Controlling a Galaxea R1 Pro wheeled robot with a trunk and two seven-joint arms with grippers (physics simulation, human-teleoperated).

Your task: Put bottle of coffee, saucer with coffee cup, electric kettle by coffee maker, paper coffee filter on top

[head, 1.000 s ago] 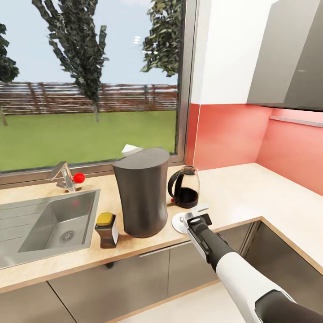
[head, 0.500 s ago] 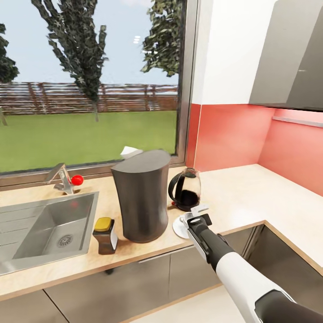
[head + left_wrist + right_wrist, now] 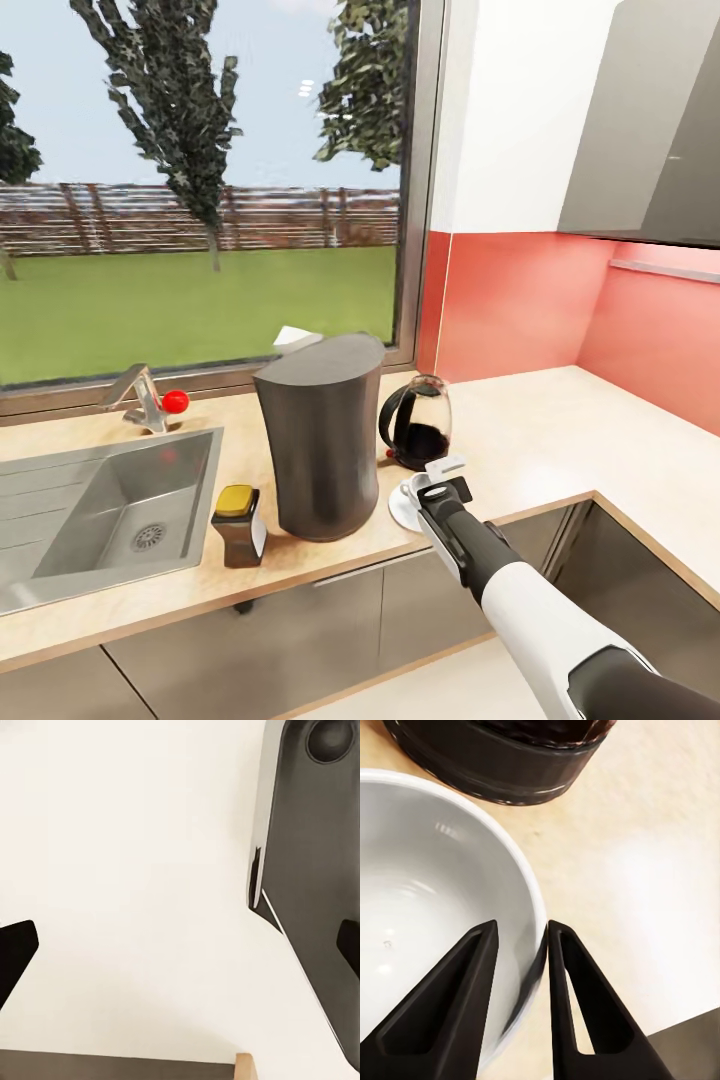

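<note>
The pale beige desk (image 3: pixel 560 440) is seen running beneath a wide window (image 3: pixel 200 190) and turning along a red backsplash (image 3: pixel 520 300), with a steel sink (image 3: pixel 100 500) set into it at the left. The tall dark grey coffee maker (image 3: pixel 322 440) is stood near the front edge, and a white paper coffee filter (image 3: pixel 292 338) is glimpsed at its top, behind the rim. The glass electric kettle (image 3: pixel 417 423), dark liquid in its lower half, is placed just beside the coffee maker on the backsplash side. The bottle of coffee (image 3: pixel 238 525), capped in yellow, is set between the sink and the coffee maker, close to the latter. The white saucer (image 3: pixel 400 508) is laid in front of the kettle, with the coffee cup (image 3: pixel 413 489) on it. The right gripper (image 3: pixel 441 473) is held over the cup; in the right wrist view its dark fingers (image 3: pixel 457 1012) are shown narrowly parted and straddling the cup's white rim (image 3: pixel 534 922), one inside and one outside. The left gripper (image 3: pixel 180 945) is spread wide, nothing between its tips.
</note>
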